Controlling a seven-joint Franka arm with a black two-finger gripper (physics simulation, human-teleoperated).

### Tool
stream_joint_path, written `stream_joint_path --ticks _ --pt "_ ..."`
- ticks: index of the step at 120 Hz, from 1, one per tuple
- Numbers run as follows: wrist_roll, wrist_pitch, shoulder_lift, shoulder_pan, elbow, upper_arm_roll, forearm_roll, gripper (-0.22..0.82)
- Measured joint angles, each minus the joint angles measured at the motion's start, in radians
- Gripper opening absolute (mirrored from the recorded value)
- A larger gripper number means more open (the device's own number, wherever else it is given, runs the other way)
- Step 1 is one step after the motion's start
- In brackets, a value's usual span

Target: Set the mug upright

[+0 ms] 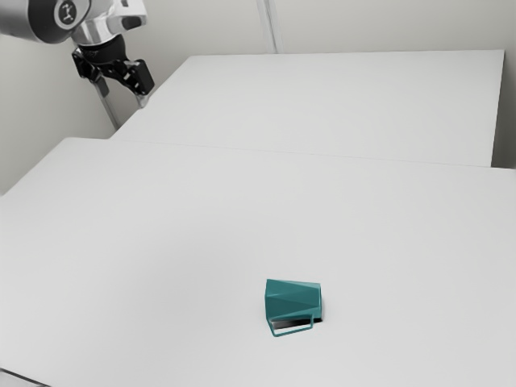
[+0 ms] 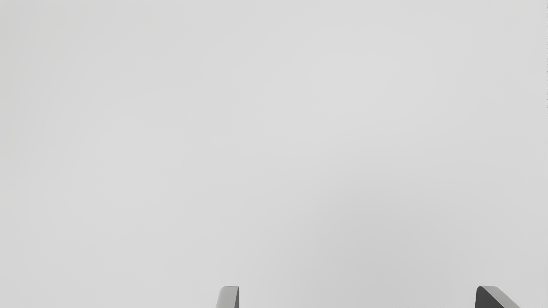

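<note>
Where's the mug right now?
The teal mug lies on its side near the exterior view's lower middle, on the white table, well away from the raised hand at upper left.

One mug [image 1: 293, 301], one pincer [image 1: 122, 95] and two fingers [image 2: 229, 297].
</note>
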Motion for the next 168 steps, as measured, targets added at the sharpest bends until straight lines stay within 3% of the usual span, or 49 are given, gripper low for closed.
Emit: stream_joint_path --ticks 29,49,98,127,168 --pt "0.009 0.008 -0.006 0.001 -0.021 -0.004 -0.017 0.6" --pt "0.014 0.021 -0.026 -0.023 -0.106 -0.005 -0.039 0.6" --pt "-0.04 0.108 -0.057 -0.024 -0.521 0.046 -0.555 0.6" --pt "-0.072 0.202 -0.051 -0.032 -0.697 0.045 -0.76 0.6" --pt "-0.099 0.284 0.037 -0.09 -0.754 0.038 -0.929 0.6"
